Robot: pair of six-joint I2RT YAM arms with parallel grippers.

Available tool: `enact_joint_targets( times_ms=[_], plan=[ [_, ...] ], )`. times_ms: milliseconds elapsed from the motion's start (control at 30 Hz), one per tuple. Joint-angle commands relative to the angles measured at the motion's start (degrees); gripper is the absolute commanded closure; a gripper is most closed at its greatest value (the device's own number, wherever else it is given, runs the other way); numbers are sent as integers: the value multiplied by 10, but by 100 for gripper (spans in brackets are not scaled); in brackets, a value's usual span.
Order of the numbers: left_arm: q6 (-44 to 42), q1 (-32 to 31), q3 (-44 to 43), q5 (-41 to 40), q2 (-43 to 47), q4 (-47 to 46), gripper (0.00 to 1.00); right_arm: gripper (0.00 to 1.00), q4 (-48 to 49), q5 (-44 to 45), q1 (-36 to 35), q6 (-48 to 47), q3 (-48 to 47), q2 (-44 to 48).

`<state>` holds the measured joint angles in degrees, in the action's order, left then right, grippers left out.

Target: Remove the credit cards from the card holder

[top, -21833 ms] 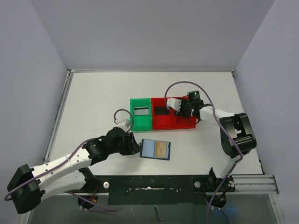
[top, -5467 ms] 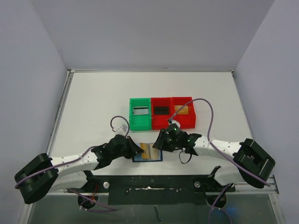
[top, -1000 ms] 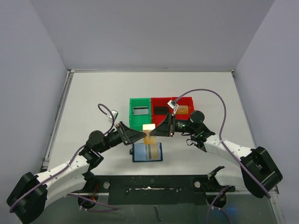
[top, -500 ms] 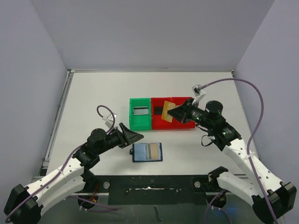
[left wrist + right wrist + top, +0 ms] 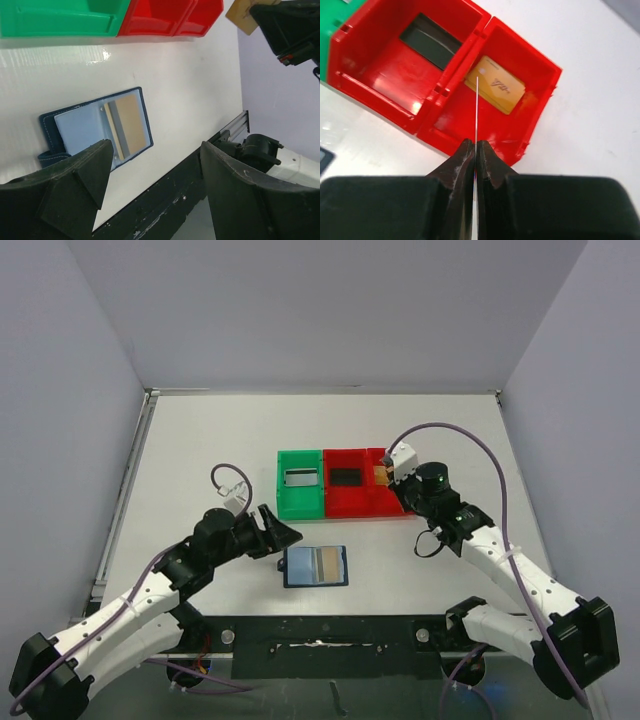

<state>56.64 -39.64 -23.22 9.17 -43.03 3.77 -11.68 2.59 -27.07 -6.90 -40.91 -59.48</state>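
One card (image 5: 243, 16) between right fingers (image 5: 454, 166)

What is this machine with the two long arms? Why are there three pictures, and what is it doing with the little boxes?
It is a robot with two arms fixed to the edge of a white table. Each arm ends in a pincer with two fingers. One picture looks down from above. The other two come from small cameras on the wrists, so you see each pincer's own fingers up close. On the table lies an open blue card holder with a striped card in it. Farther back stand a green bin and two red bins. A gold card lies in the right-hand one. The left pincer is open and empty, near the holder. The right pincer pinches a tan card over that right-hand red bin.
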Motion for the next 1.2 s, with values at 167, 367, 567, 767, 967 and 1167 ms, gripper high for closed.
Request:
enact_joint_targets(
  times_ms=[167,367,567,767,967,1167],
  plan=[
    [-17,2,-10,-1,6,-24,29,100,30,-8,8,-244,-38,-43],
    [-12,2,-7,15,4,-52,28,100,41,-53,23,-349,-44,-94],
    [-3,3,-3,21,0,-61,28,100,63,-101,50,-405,-47,-122],
    [29,1,1,19,-7,-104,28,100,111,-92,61,-403,-46,-161],
    [29,0,5,19,5,-70,28,100,93,-125,90,-437,-72,-212],
    [22,0,-8,32,17,-65,28,100,101,-93,91,-476,-95,-256]
  ],
)
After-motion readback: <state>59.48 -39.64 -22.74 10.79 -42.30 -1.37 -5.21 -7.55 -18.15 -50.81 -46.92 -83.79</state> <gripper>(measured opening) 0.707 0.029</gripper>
